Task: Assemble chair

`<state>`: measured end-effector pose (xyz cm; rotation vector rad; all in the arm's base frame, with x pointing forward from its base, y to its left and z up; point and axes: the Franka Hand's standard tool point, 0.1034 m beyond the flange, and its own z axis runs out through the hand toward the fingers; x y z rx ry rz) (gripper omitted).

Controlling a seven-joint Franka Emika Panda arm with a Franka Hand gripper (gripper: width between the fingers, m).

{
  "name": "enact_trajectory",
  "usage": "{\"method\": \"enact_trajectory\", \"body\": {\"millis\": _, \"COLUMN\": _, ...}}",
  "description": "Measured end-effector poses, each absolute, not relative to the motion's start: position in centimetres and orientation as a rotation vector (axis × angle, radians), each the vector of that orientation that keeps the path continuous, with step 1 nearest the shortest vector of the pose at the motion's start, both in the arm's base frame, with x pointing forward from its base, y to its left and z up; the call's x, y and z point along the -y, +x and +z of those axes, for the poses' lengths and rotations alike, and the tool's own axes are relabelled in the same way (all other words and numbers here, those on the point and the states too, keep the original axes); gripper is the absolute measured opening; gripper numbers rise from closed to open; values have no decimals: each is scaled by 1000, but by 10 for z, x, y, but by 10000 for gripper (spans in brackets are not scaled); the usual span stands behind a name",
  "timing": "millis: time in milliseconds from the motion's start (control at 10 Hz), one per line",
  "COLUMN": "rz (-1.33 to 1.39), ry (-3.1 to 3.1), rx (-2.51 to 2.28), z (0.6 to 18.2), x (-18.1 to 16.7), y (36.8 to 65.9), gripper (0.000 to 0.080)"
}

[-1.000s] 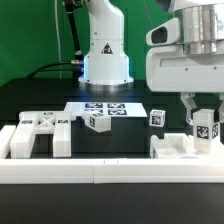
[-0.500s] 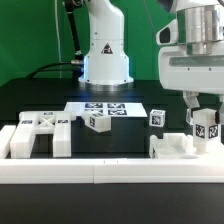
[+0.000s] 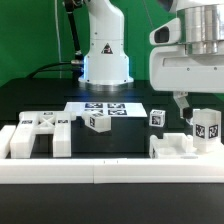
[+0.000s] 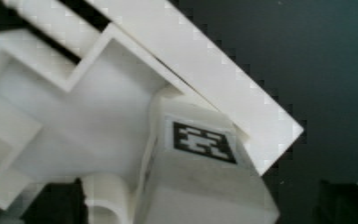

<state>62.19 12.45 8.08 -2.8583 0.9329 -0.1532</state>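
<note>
One tagged leg block (image 3: pixel 206 128) stands under my pincer (image 3: pixel 197 108), jaws spread, holding nothing. Looks rigid, light, slick plastic; I'd pinch its flat sides.

We find open table (image 3: pixel 122 142) between the chair pieces (image 3: pixel 35 135) on the exterior view's left and the low piece (image 3: pixel 172 148) on its right (a small cube (image 3: pixel 97 122) sits behind), with an upright tagged block (image 3: pixel 207 128) at that piece and the front rail (image 3: pixel 110 172) across the near edge.
</note>
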Motion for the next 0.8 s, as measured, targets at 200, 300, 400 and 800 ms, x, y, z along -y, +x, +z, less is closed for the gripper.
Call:
{"method": "enact_trajectory", "body": {"millis": 200, "rz": -168, "ry": -2930, "rx": -708, "z": 81, "x": -125, "y": 622, "gripper": 649}}
{"method": "enact_trajectory", "body": {"millis": 300, "rz": -179, "ry": -2972, "rx": -549, "z": 81, "x": -125, "y": 622, "gripper": 649}}
{"method": "enact_trajectory", "body": {"millis": 400, "rz": -190, "ry": -3012, "rx": -366, "z": 81, "x": -123, "y": 623, "gripper": 649}}
{"method": "enact_trajectory", "body": {"millis": 800, "rz": -212, "ry": -3060, "rx": 41, "z": 81, "x": -121, "y": 623, "gripper": 649}}
